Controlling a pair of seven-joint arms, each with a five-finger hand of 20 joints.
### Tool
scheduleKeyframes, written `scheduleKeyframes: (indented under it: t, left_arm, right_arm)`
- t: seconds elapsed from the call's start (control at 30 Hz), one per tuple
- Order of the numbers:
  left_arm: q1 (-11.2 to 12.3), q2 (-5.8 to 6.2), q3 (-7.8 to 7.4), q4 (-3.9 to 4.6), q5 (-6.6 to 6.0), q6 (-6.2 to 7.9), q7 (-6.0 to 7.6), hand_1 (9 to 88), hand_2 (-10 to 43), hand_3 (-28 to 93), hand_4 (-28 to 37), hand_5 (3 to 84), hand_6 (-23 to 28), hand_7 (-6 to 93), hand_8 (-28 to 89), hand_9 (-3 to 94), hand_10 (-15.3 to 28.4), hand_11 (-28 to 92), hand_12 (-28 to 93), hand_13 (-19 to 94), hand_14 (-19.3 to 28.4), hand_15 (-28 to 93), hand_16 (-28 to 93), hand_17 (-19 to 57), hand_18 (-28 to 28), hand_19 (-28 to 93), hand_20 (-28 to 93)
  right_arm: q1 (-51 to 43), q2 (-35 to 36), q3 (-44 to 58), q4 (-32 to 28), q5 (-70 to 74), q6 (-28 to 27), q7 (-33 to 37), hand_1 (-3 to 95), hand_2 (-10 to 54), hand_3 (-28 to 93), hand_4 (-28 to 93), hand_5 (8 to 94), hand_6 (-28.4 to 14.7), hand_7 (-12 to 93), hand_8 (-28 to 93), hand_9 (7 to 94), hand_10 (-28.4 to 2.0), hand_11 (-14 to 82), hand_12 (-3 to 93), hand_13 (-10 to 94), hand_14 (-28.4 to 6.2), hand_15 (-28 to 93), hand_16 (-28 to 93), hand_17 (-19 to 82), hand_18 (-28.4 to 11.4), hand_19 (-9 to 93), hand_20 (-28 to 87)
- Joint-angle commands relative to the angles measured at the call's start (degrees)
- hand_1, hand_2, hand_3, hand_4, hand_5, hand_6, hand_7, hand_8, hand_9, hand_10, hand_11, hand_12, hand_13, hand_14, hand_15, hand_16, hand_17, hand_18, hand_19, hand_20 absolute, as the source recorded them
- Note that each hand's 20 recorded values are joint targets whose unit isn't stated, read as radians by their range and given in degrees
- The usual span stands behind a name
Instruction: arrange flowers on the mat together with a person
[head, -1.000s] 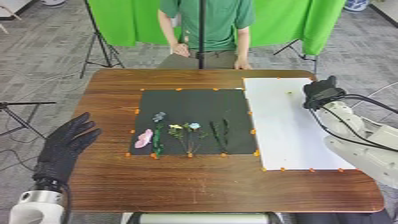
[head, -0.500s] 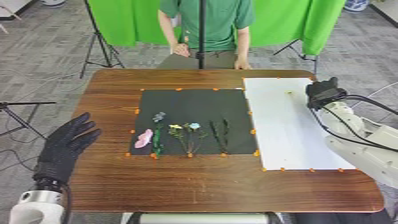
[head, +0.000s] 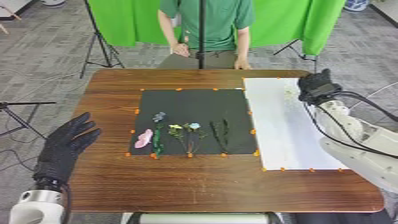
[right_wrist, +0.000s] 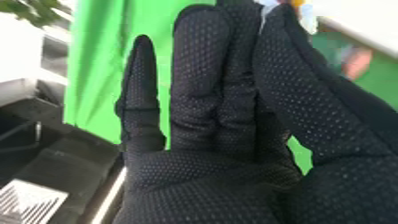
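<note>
The flowers (head: 195, 126) lie on the black mat (head: 191, 104), mid-frame. At lower left, the left robot hand (head: 64, 150) is loosely open, empty. The right robot hand (head: 318, 89), upper right, has its fingers pinched on another small, pale flower.

Dark grain streaks the brown wooden table (head: 204, 185); the flat rectangular mat (head: 182, 106) is dark grey, the leftmost flower (head: 144, 139) pink.

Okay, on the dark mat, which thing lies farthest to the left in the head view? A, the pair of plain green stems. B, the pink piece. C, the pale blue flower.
B: the pink piece lies by the left edge of the dark mat.
</note>
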Motion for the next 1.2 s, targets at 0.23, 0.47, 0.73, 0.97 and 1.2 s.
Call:
scheduleKeyframes:
  t: [0.23,0.47,0.73,0.97,1.2]
  left_arm:
    - [0.1,-0.38,0.72,0.46,0.47,-0.70,-1.02,28.4,4.6,69,-25.5,41.0,4.5,16.6,-8,34.6,14.2,28,14,32,17.9,35,-2,-3.0,23.2,51,4]
    - [-0.1,-0.46,0.83,0.57,0.44,-0.69,-1.24,28.4,4.6,69,-25.4,41.0,4.5,16.7,-8,34.6,14.2,28,14,32,18.0,35,-2,-3.0,23.1,51,4]
    - [-0.3,-0.72,0.90,0.68,0.64,-0.91,-1.67,28.4,4.6,69,-25.5,41.1,4.5,16.6,-8,34.6,14.2,28,14,32,17.9,35,-2,-3.0,23.1,51,4]
    - [-0.3,-0.64,0.84,0.77,0.63,-0.88,-1.62,28.4,4.5,69,-25.5,41.1,4.5,16.6,-8,34.7,14.3,28,14,32,17.9,35,-2,-3.0,23.2,51,4]
    - [-0.4,-0.51,1.28,0.83,0.51,-0.81,-1.34,28.4,4.6,69,-25.5,41.0,4.4,16.7,-8,34.6,14.3,28,14,32,18.0,35,-2,-3.0,23.2,51,4]
  right_arm:
    - [2.2,-5.6,-3.1,-14.6,-0.3,8.1,-11.7,46.6,-9.5,83,-28,66.4,6.9,53,-3,83.2,-3.6,19.7,51.5,69,-1.4,50,41,24,-13.9,58,35]
    - [5.5,-10.4,-8.8,-11.2,0.8,5.3,-15.4,46.5,-9.5,83,-28,66.0,6.9,53,-3,82.9,-3.7,19.7,51.4,69,-1.1,50,41,24,-13.9,57,35]
    - [5.9,-13.1,-10.6,-8.2,0.9,3.6,-16.5,46.6,-9.5,83,-28,65.9,7.0,53,-3,82.5,-3.5,19.8,51.3,69,-1.1,50,41,24,-14.0,57,35]
    - [8.0,-14.2,-14.8,-5.2,1.0,5.0,-17.2,45.9,-9.5,82,-28,65.2,7.0,53,-3,82.0,-3.6,19.6,51.0,69,-1.3,50,41,24,-14.0,57,35]
    - [8.8,-15.3,-17.3,-1.2,2.0,11.3,-15.3,45.4,-9.5,82,-28,65.0,6.9,53,-4,81.7,-3.8,19.9,51.1,68,-1.7,51,40,24,-14.0,57,35]
